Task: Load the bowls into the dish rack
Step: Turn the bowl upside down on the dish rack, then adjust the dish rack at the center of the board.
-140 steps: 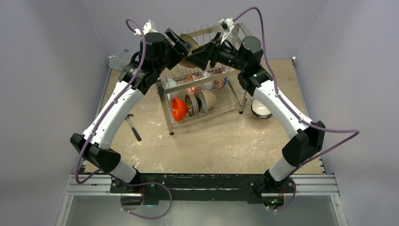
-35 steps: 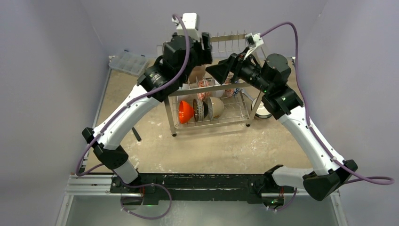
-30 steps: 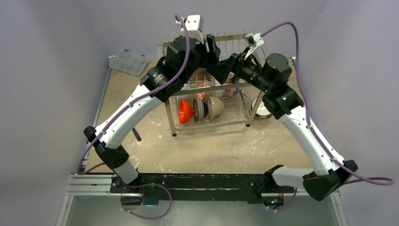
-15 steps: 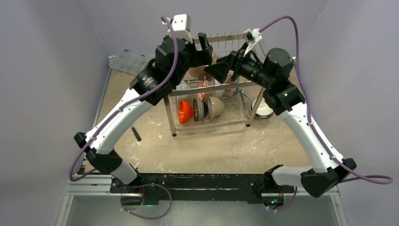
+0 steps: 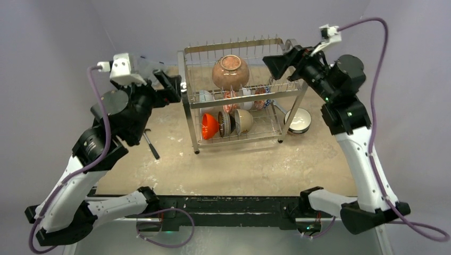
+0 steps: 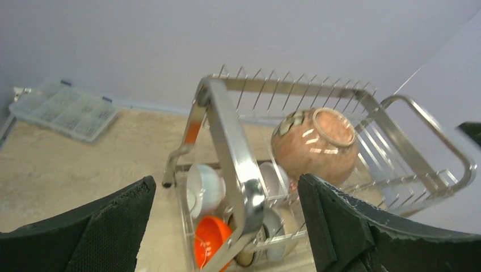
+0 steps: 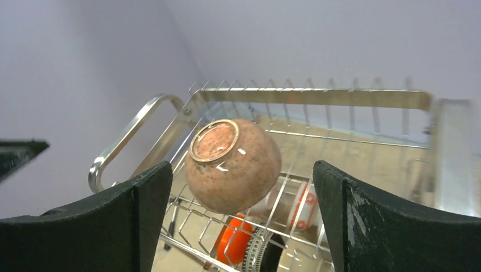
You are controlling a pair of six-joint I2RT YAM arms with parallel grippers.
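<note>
Both tools stand with fingers wide apart, gripping nothing. The left tool [image 6: 227, 180] and the right tool [image 7: 243, 165] flank the dish rack [image 5: 250, 95], whose long axis runs from one to the other. Between them, touching neither, a brown bowl [image 5: 230, 71] sits on the top tier. It is round, with a glossy speckled glaze, and is tilted mouth-down with its foot ring upward. Beneath it, on the lower tier of shiny steel wire, an orange bowl [image 5: 206, 125] stands on edge. A white bowl [image 5: 298, 120] rests on the mottled beige surface [image 5: 239, 164] below the right tool.
</note>
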